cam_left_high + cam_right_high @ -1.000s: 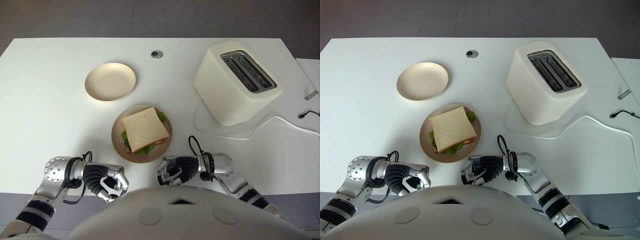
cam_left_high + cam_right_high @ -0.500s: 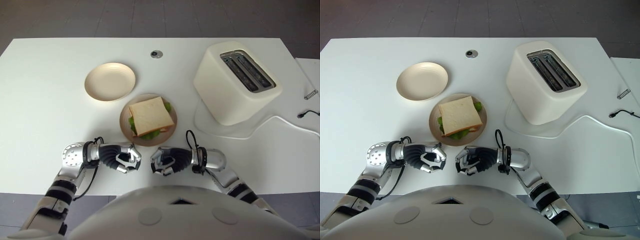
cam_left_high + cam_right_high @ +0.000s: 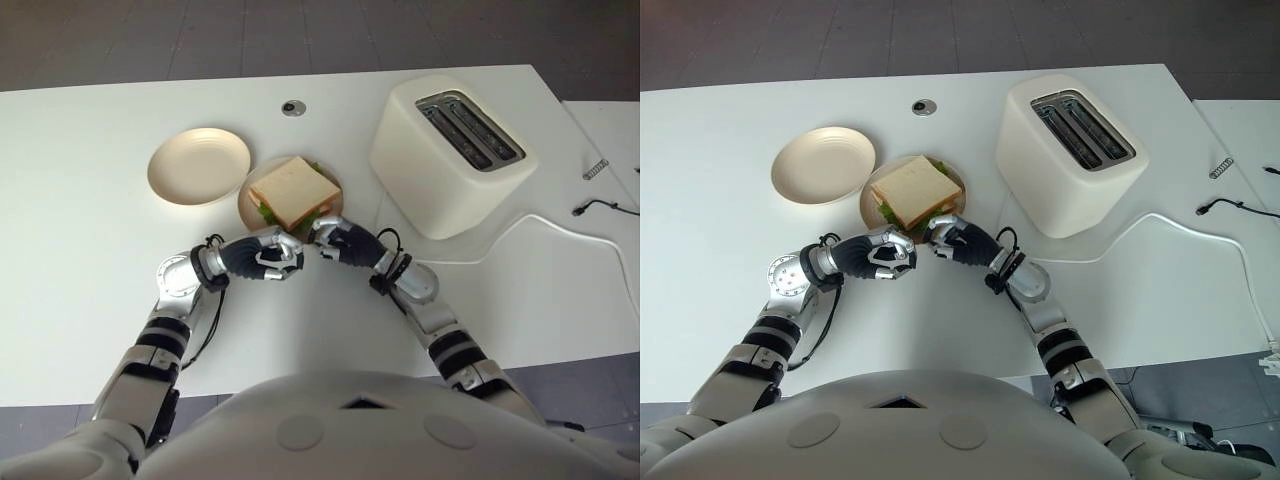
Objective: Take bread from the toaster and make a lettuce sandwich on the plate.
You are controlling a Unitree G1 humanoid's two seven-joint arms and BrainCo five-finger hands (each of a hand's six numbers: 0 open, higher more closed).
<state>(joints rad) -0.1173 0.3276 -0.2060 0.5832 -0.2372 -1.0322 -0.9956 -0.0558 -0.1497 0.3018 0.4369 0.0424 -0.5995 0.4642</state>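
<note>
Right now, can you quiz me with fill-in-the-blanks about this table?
The sandwich rests on a brown ____. Green ____ peeks out at its edges. The toaster stands on the robot's ____ side. The left hand and right hand have their fingers ____.
Missing: plate; lettuce; right; curled.

The toaster [image 3: 440, 170] right and empty plate [image 3: 198, 166] left hem the sandwich plate [image 3: 244, 203]; nearer table [image 3: 80, 250] lies open
</note>
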